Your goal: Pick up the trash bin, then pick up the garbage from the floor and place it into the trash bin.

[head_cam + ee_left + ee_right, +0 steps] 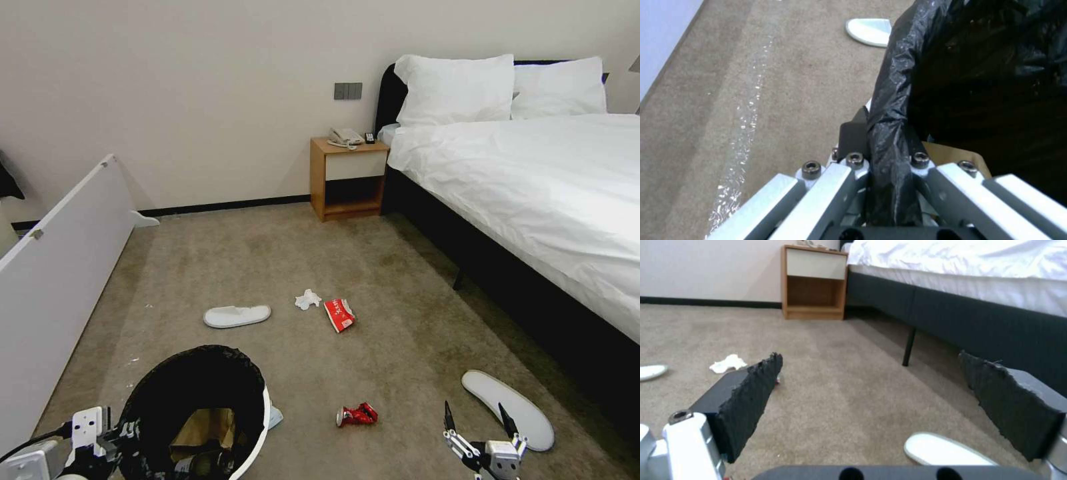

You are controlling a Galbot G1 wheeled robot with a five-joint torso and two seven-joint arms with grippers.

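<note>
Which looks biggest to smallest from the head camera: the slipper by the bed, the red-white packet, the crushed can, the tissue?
1. Slipper by the bed, though it lies nearer the camera.
2. Red-white packet and crushed can: too alike to rank.
3. Tissue.

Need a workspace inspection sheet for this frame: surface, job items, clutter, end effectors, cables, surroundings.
Surface: beige carpet, pale flecks near the white panel.
Job's things: trash bin held at its rim, brown paper and a bottle inside. Still on the floor: red can, red-white packet, tissue, slipper, second slipper.
Clutter: a pale blue item on the floor beside the bin.
End effectors: left end effector shut on the bin's bagged rim; right end effector open above the carpet beside the second slipper.
Cables: one black cable at the left arm.
Surroundings: bed, nightstand with phone.
</note>
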